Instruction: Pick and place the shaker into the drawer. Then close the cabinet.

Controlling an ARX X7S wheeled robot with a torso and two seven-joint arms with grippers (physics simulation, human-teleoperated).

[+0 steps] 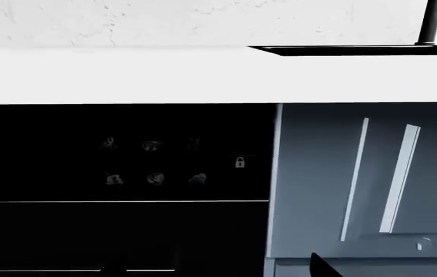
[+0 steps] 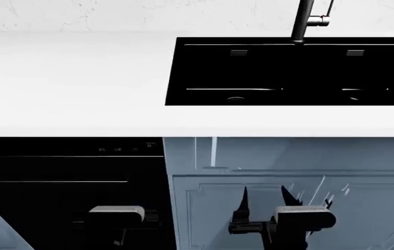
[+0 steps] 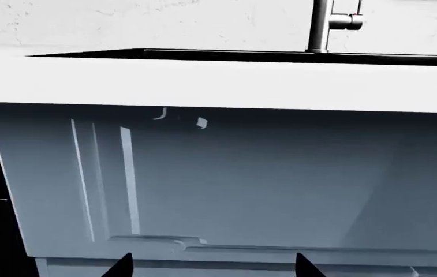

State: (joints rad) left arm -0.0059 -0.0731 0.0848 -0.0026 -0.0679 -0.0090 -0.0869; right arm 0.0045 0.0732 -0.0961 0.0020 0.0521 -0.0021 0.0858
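Observation:
The red shaker is out of view in all three views. No open drawer shows; I see only shut pale blue-grey cabinet fronts (image 2: pixel 287 156) under the white counter (image 2: pixel 72 83). My right gripper (image 2: pixel 263 194) is open and empty, its two dark fingertips (image 3: pixel 122 266) wide apart and pointing at the blue-grey panel (image 3: pixel 241 184) below the sink. My left gripper (image 1: pixel 218 272) faces the black oven front (image 1: pixel 118 173). Only one of its dark fingertips (image 1: pixel 323 266) shows, far off centre; the other is lost against the black.
A black double sink (image 2: pixel 290 70) with a metal faucet (image 2: pixel 304 21) is set in the counter at the right. The oven front (image 2: pixel 68 177) fills the lower left. A marbled white wall (image 2: pixel 113 13) runs behind.

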